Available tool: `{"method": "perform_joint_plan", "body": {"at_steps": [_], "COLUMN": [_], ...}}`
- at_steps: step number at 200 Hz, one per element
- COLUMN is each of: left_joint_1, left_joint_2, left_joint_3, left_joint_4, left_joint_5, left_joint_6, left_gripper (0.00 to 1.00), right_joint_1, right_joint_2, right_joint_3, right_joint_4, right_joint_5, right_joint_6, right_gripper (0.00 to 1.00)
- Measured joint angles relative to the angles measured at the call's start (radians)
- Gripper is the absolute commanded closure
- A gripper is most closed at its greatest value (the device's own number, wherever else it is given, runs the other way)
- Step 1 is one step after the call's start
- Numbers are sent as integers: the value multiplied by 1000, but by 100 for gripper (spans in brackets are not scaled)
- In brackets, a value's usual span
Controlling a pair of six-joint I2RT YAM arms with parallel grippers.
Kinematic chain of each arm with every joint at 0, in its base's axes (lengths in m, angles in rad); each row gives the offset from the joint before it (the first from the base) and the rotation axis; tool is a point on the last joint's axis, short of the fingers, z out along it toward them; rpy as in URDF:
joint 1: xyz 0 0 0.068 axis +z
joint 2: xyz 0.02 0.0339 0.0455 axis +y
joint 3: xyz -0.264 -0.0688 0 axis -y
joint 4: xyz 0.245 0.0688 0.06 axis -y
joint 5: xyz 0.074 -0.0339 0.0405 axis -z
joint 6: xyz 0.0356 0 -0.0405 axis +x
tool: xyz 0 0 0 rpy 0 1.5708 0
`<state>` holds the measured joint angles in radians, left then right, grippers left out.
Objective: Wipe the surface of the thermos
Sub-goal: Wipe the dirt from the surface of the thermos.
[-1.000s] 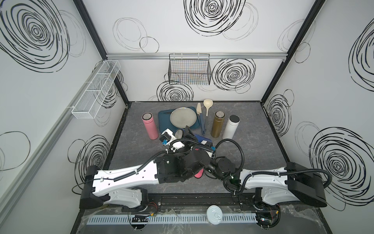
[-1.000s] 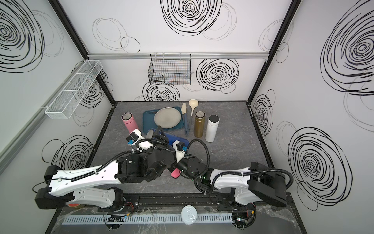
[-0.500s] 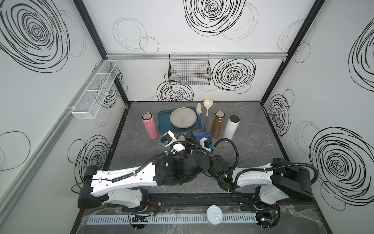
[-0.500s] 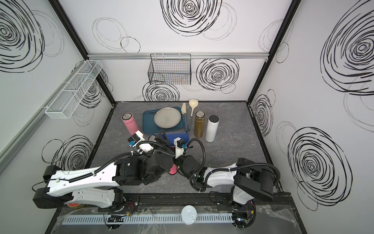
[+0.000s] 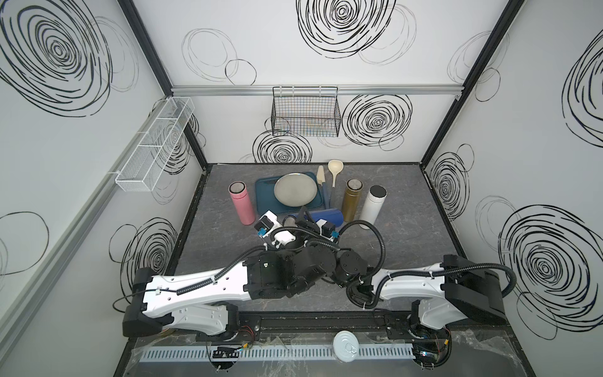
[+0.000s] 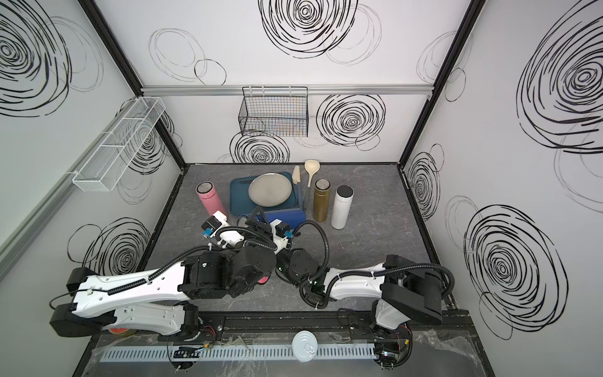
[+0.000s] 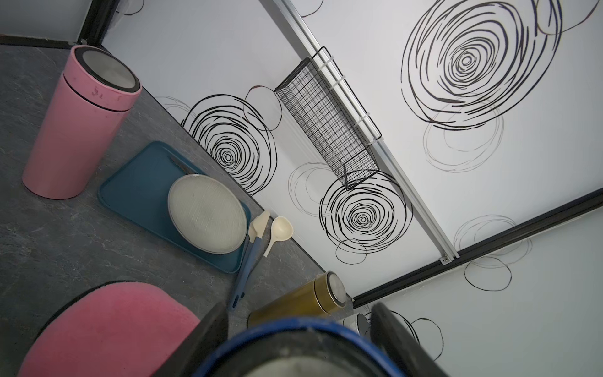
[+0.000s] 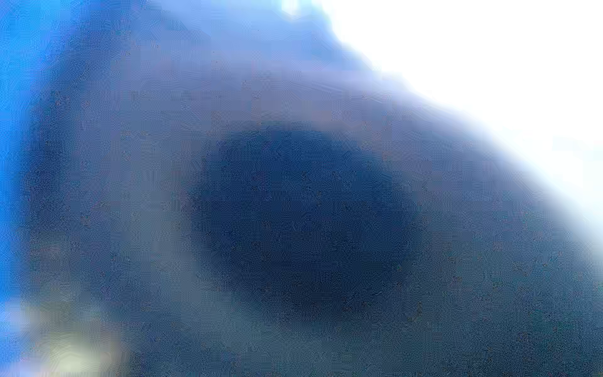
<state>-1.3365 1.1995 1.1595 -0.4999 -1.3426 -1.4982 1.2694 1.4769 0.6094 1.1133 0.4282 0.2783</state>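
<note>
**Blue thermos on its side, clamped in my left gripper**

The gray table carries the tray and the upright thermoses. My left arm and right arm reach in from the front and meet near its middle. A white mesh rack is fixed to the left wall, and a black wire basket hangs on the back wall.

A dark blue tray lies toward the back of the table with a round gray plate on it. Just in front of the tray the blue thermos is turned on its side. It is held up in the air between the upright pink thermos on the left and the upright gold thermos and white thermos on the right.

In the left wrist view my left gripper is clamped on the thermos's end, with black fingers on either side of the blue rim. My right gripper is closed. Its camera gives only a blue blur, so I cannot tell whether anything is between its jaws.

A pink pad sits just beside my left gripper. A spatula and a cream ladle lie by the tray's right edge.
</note>
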Motion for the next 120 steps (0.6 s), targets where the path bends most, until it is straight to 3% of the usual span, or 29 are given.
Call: {"method": "perform_joint_plan", "body": {"at_steps": [46, 80, 120], "left_joint_1": [12, 39, 72], "left_joint_2": [0, -2, -22], "left_joint_3": [-10, -27, -61], "left_joint_4": [-9, 41, 179], "left_joint_5": [23, 12, 29], "left_joint_6": [3, 69, 255], "left_gripper": [100, 100, 100], "right_joint_1": [-39, -41, -40], "right_joint_2": [-141, -184, -185], "right_joint_3": [-206, -166, -84], "right_joint_4": [-39, -89, -130], "right_joint_5": [106, 53, -53], "right_joint_6": [52, 45, 20], "right_gripper": [100, 100, 100]}}
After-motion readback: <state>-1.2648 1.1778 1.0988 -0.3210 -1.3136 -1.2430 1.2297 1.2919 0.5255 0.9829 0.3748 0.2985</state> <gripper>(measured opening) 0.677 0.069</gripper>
